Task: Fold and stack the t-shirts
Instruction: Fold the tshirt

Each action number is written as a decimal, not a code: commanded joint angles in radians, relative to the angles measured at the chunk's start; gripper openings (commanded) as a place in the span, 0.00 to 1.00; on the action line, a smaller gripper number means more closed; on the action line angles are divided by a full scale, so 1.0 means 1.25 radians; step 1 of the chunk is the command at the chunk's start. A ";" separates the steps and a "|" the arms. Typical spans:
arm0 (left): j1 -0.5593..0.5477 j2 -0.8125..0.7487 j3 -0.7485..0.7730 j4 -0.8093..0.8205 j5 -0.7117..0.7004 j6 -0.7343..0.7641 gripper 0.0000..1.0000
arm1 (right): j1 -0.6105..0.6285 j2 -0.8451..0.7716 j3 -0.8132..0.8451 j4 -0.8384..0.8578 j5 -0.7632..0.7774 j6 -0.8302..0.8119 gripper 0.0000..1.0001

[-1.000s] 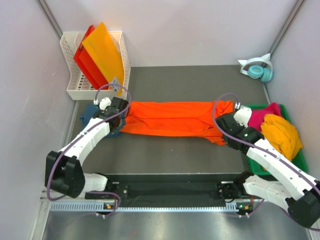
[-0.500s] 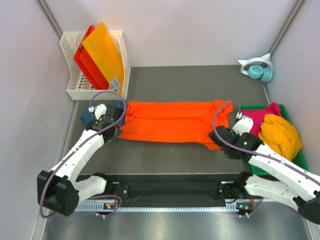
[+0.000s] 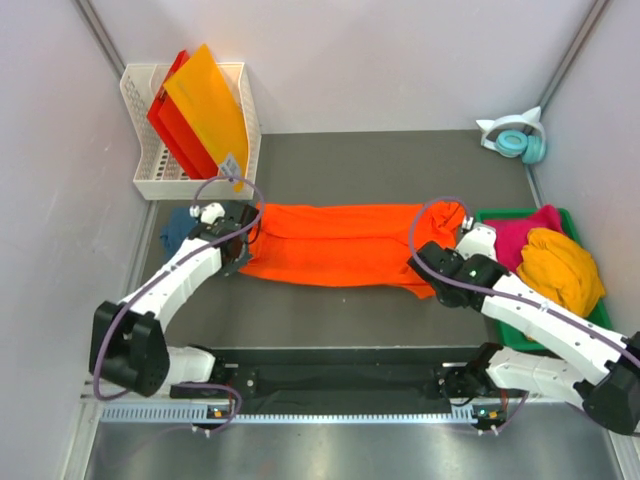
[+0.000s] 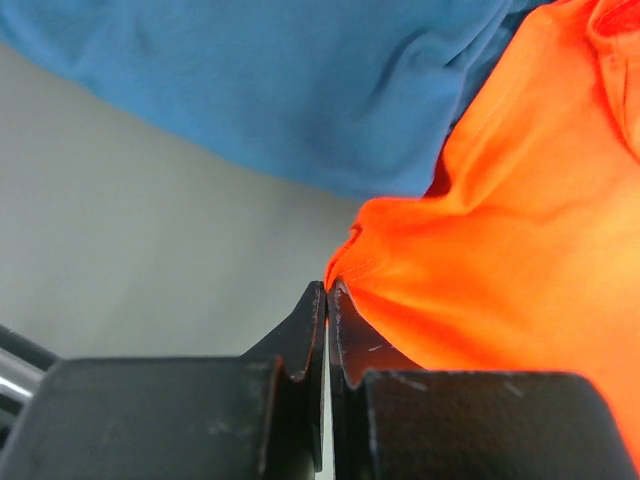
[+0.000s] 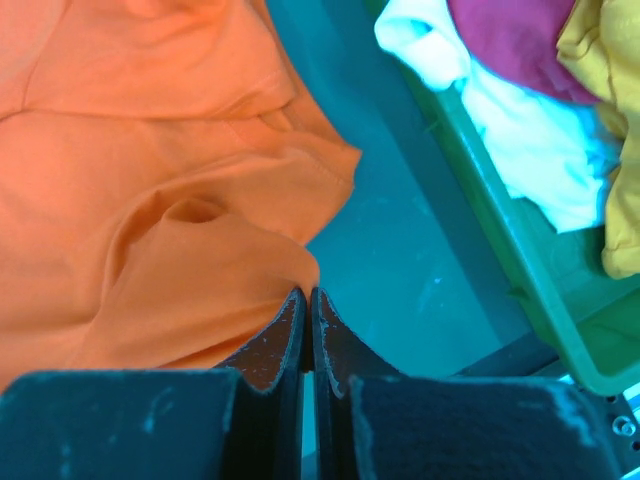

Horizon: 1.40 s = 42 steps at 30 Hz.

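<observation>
The left gripper [image 4: 326, 290] and right gripper [image 5: 305, 295] each pinch tight an edge of the orange t-shirt [image 3: 340, 245] spread between them, with the teal-blue t-shirt [image 4: 280, 80] just past the left fingertips and a green tray [image 5: 560, 320] (heaped with other t-shirts [image 5: 530, 130]) beside the right.

I count five t-shirts: orange t-shirt [image 3: 340, 245], teal-blue t-shirt [image 3: 177, 232], magenta t-shirt [image 3: 530, 228], yellow-orange t-shirt [image 3: 565, 268], white t-shirt [image 5: 520, 120]. At least two flat sheets, an orange sheet [image 3: 210, 105] and a red sheet [image 3: 172, 125]. One white basket [image 3: 150, 182], one green tray [image 5: 520, 262], one pair of headphones [image 3: 520, 138].
</observation>
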 commanded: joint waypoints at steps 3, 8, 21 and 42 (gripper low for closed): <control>0.001 0.121 0.090 0.072 -0.035 -0.012 0.00 | -0.099 0.027 0.016 0.138 0.029 -0.148 0.00; -0.001 0.201 0.160 0.081 -0.075 0.007 0.00 | -0.190 0.057 0.019 0.230 0.005 -0.228 0.00; 0.001 0.371 0.299 0.106 -0.119 0.046 0.00 | -0.298 0.167 0.034 0.371 -0.035 -0.338 0.00; 0.015 0.560 0.479 0.085 -0.139 0.051 0.00 | -0.369 0.351 0.114 0.491 -0.072 -0.406 0.00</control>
